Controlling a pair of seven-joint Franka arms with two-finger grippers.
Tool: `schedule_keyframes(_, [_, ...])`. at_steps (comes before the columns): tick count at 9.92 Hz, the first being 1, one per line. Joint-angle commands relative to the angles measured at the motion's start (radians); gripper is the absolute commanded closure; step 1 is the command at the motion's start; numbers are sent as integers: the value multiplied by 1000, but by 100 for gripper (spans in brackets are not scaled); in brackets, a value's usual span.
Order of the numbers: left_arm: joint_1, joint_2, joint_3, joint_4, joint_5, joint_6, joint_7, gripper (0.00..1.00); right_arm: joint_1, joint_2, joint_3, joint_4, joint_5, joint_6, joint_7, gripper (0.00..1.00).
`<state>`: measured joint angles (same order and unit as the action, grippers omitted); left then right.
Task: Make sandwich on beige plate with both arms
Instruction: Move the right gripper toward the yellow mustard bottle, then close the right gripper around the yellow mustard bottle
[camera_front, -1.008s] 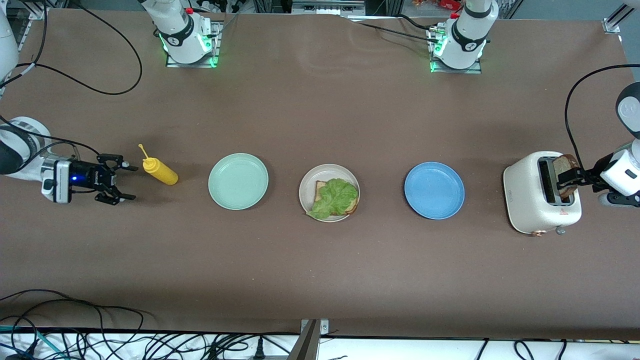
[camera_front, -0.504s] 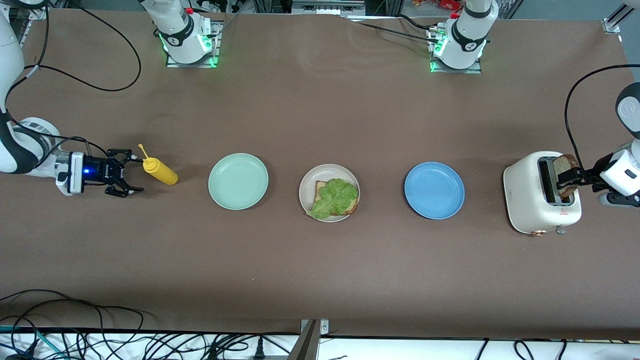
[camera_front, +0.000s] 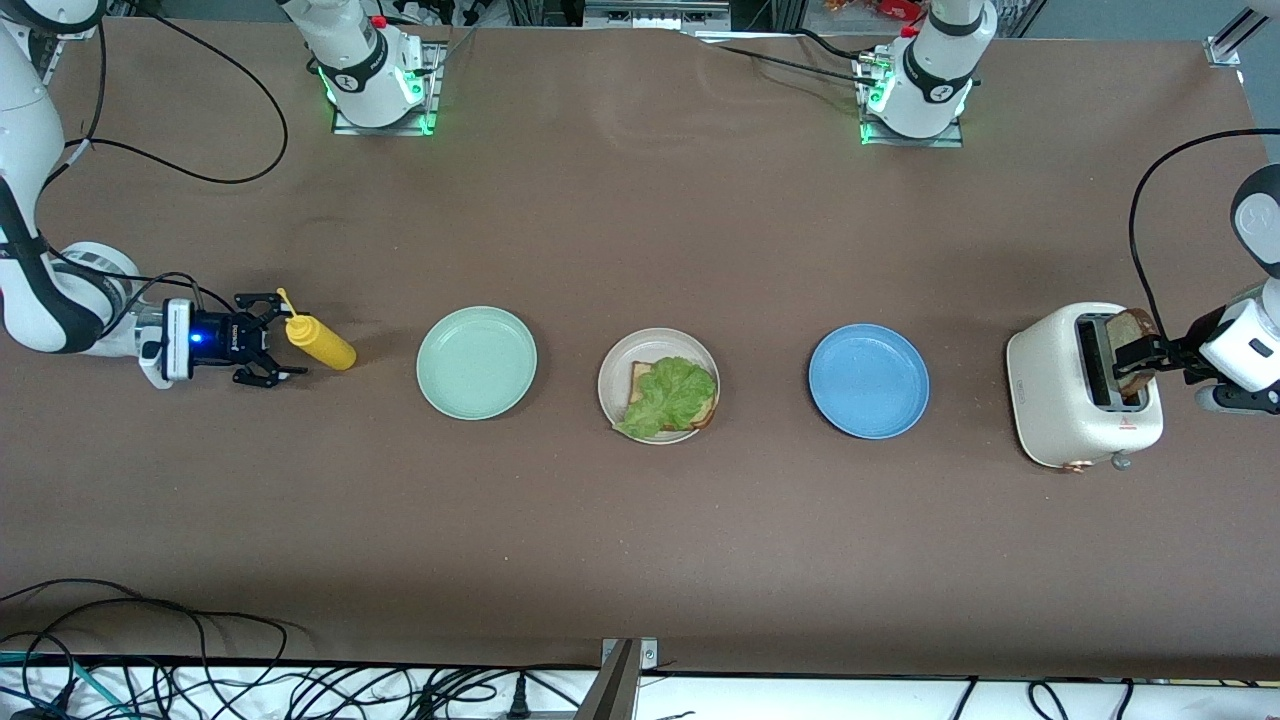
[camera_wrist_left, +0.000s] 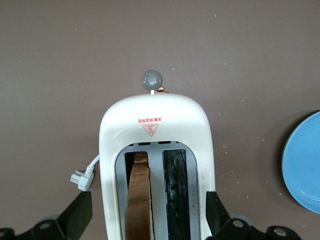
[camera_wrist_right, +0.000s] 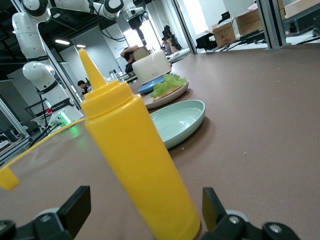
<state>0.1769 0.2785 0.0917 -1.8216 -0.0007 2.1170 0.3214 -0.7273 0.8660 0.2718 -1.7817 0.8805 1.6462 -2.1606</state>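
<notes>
Right gripper (camera_front: 283, 348): low at the right arm's end of the table, fingers spread wide on either side of the yellow squeeze bottle (camera_front: 320, 342) — not clamped on it.
Squeeze bottle: upright, its cap hanging off on a strap.
Left gripper (camera_front: 1148, 362): over the white toaster (camera_front: 1060, 400), fingers wide apart, straddling the toaster's top without gripping the bread.
Toast (camera_wrist_left: 138, 200): standing in one toaster slot; the second slot is empty.
Beige plate (camera_front: 612, 372): mid-table, between the mint green plate (camera_front: 476, 362) and the blue plate (camera_front: 868, 380).
Sandwich so far: one bread slice (camera_front: 640, 382) on the beige plate — lettuce leaf (camera_front: 670, 395) on top.
</notes>
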Motion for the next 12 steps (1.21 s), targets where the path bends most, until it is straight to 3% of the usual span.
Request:
schedule_keyframes(1, [6,-33,-7,-31,28,11,1,0,5,7,10,1,-17,-9,-21,54])
schedule_keyframes(3, [6,-33,-7,-31,30,11,-1,0,6,16,13,5,-12,-9,-44,78])
schedule_keyframes(4, [6,-33,-7,-31,28,11,-1,0,6,22,23,7,-11,-8,-44,98])
schedule_keyframes(12, [6,-32,-7,-30,30,9,-1,0,16,30,21,13,-3,-8,-30,100])
